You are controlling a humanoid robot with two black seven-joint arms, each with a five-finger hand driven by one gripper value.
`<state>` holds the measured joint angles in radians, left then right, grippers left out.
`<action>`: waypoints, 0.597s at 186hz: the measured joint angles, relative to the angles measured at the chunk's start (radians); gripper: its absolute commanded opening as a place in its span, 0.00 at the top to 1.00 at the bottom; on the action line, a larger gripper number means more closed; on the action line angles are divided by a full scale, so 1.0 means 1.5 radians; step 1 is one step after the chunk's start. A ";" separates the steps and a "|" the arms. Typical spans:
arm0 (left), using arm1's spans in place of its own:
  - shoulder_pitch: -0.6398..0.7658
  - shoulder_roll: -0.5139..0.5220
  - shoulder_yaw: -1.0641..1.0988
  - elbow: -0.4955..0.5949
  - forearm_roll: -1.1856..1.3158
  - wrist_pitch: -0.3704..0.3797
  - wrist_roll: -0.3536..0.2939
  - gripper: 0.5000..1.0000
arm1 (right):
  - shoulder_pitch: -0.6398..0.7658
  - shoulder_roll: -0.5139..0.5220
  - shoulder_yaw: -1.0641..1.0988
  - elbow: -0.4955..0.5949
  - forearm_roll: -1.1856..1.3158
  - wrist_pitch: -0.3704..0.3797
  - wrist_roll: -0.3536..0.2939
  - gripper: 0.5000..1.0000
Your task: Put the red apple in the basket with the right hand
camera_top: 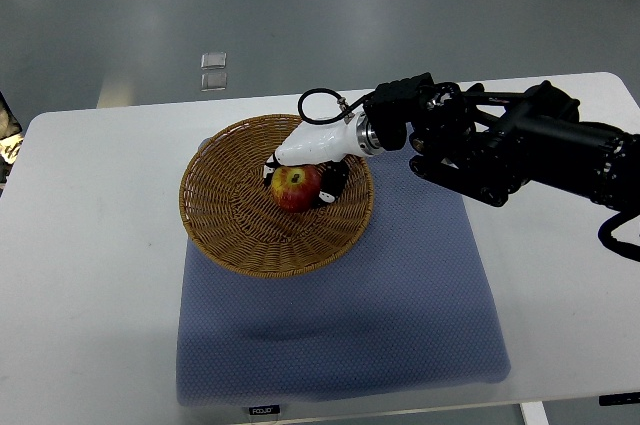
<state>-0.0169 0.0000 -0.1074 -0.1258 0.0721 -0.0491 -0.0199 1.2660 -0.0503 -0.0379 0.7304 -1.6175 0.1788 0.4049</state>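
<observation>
- White surface [90, 245] carries a blue-grey padded mat [400, 315]; grey floor lies beyond the far edge, with two small pale squares [213, 70] on it.
- Wicker basket [225, 235] sits partly on the mat's far left corner and partly on the bare surface.
- Red apple [296, 187] is inside the basket, just right of centre, on the woven floor. Its upper face shows a yellow patch around the stem end.
- Right robot hand [305, 167] reaches in over the basket's right rim, its arm entering from the picture's right edge. The white shell lies above the apple and dark fingers [333, 183] wrap its far and right sides; the hand appears to be grasping the apple.
- Whether the apple's weight rests fully on the wicker cannot be told from this view.
- Left robot hand is not in view.
- Judgement: the step in hand is the release. It is best done by opening the fingers gently with the apple seated on the basket floor, then lifting clear of the rim.
- Risk, as a judgement: the apple may roll on the basket floor; a finger dragging out could nudge the apple or basket.
</observation>
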 measured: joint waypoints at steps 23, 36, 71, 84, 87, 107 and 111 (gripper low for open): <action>0.000 0.000 0.000 0.000 0.000 0.000 0.000 0.00 | 0.000 0.001 0.002 0.000 0.000 -0.001 0.000 0.42; 0.000 0.000 0.000 0.000 0.000 0.000 0.000 0.00 | 0.001 0.001 0.003 0.000 0.003 -0.002 0.000 0.41; 0.000 0.000 0.000 0.000 0.000 0.000 0.000 0.00 | 0.004 0.005 0.004 0.004 0.010 -0.009 0.001 0.23; 0.000 0.000 0.000 0.000 0.000 0.000 0.000 0.00 | 0.004 0.007 0.004 0.005 0.011 -0.011 0.001 0.21; 0.000 0.000 0.000 0.000 0.000 0.000 0.000 0.00 | 0.004 0.007 0.005 0.005 0.011 -0.011 0.001 0.21; 0.000 0.000 0.000 0.000 0.000 0.000 0.000 0.00 | 0.005 0.008 0.014 0.006 0.012 -0.011 0.001 0.18; 0.000 0.000 0.000 0.000 0.000 0.000 0.000 0.00 | 0.005 0.008 0.016 0.006 0.012 -0.011 0.001 0.18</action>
<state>-0.0168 0.0000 -0.1074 -0.1258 0.0721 -0.0491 -0.0199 1.2733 -0.0386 -0.0145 0.7392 -1.5996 0.1624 0.4069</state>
